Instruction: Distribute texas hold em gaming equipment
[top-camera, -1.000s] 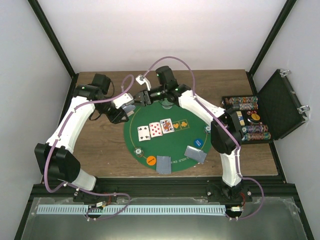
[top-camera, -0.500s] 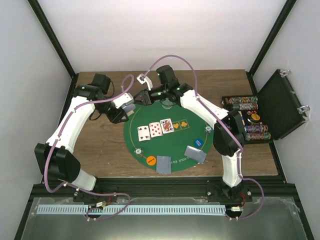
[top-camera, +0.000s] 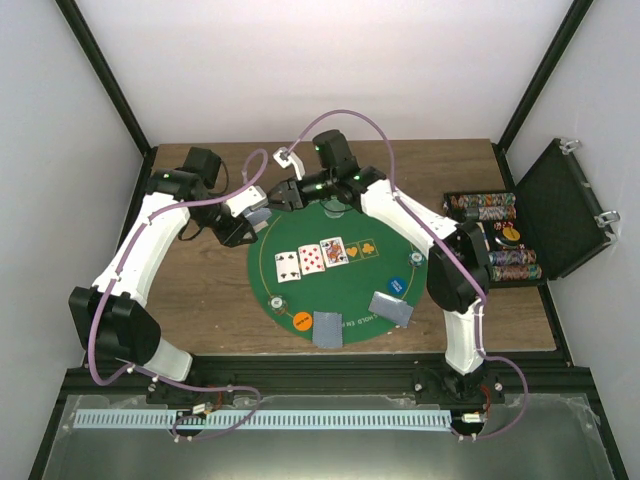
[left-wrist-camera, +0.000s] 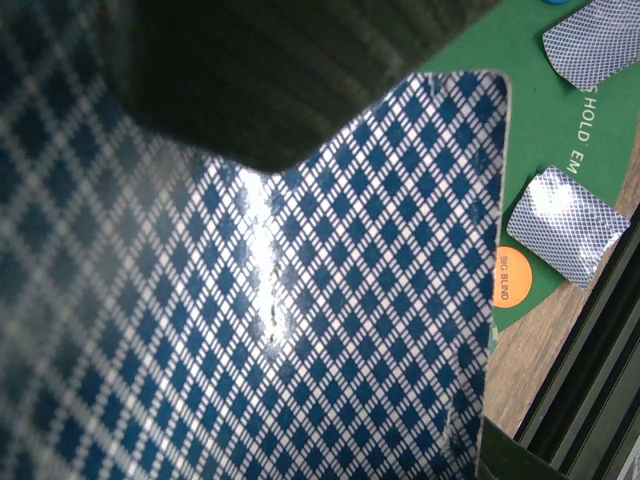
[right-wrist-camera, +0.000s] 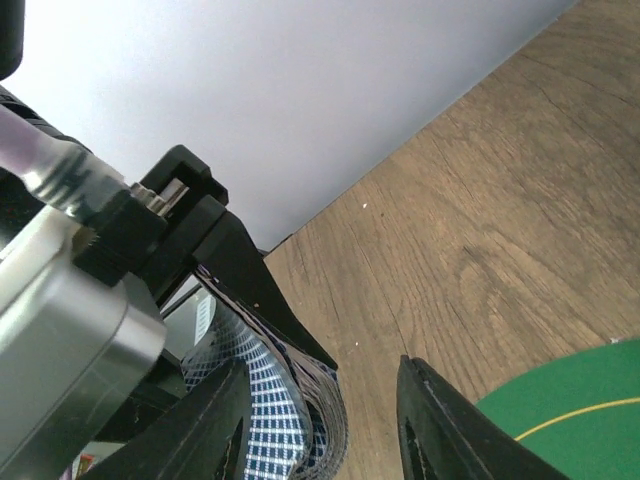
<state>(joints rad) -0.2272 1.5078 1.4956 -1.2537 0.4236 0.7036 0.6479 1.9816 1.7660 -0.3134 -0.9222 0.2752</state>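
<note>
While you look down from the top camera, your left hand (top-camera: 248, 224) sits at the far left rim of the large round green felt mat (top-camera: 345, 300), clamped shut on a deck of blue-diamond-backed playing cards (top-camera: 257, 213). Your right hand (top-camera: 284, 193) hangs just beside that deck on its far side. On the mat you have three face-up white cards (top-camera: 312, 257) in a row near the centre. Two face-down grey-backed card piles (top-camera: 327, 328) lie toward the near rim, between a small orange round disc (top-camera: 301, 321) and a small blue round disc (top-camera: 397, 286). At the right end of the brown wooden counter (top-camera: 200, 290) the black chip case (top-camera: 560, 210) stands open, with rows of striped poker chips (top-camera: 483, 208) inside.

From your left wrist, the deck's patterned back (left-wrist-camera: 300, 300) fills most of the frame, pinned under one dark finger (left-wrist-camera: 280, 70). Past its edge you can see the orange disc (left-wrist-camera: 510, 277), lettered BIG BLIND, on the mat (left-wrist-camera: 560, 130) at its rim, with one face-down pile (left-wrist-camera: 568, 225) just beside it.

From your right wrist, the right hand (right-wrist-camera: 320, 425) has its black fingers (right-wrist-camera: 435, 430) apart, with the deck's edge (right-wrist-camera: 325, 400) standing between them. One finger is clear of the cards. Whether the other touches them you cannot tell. The left hand's black fingers (right-wrist-camera: 230, 265) grip the deck from above, over the bare counter (right-wrist-camera: 500, 200) and next to the mat's rim (right-wrist-camera: 570, 400).
</note>
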